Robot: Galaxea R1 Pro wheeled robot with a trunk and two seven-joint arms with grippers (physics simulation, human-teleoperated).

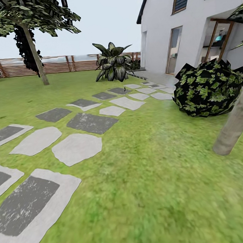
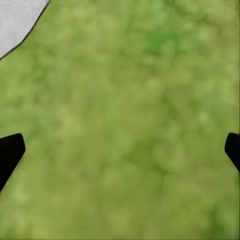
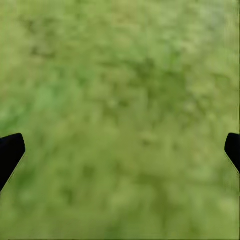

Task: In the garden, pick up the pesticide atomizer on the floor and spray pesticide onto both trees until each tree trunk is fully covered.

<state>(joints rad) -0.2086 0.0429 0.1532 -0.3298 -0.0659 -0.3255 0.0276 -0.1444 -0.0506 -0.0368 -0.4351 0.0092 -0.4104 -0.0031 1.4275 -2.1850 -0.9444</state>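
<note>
- The garden's grass floor [image 1: 146, 177] spreads across the head view, with a white house [image 1: 187, 27] at the far right and a slatted fence [image 1: 60, 64] behind
- Grey paving slabs [image 1: 76, 148] run diagonally over the lawn
- A pale tree trunk [image 1: 235, 125] leans at the right edge beside a dark bush [image 1: 209, 88]; another tree [image 1: 34, 55] stands far left
- Left gripper [image 2: 120, 150] hangs spread wide over grass, as does the right gripper [image 3: 120, 150]
- The atomizer cannot be made out
</note>
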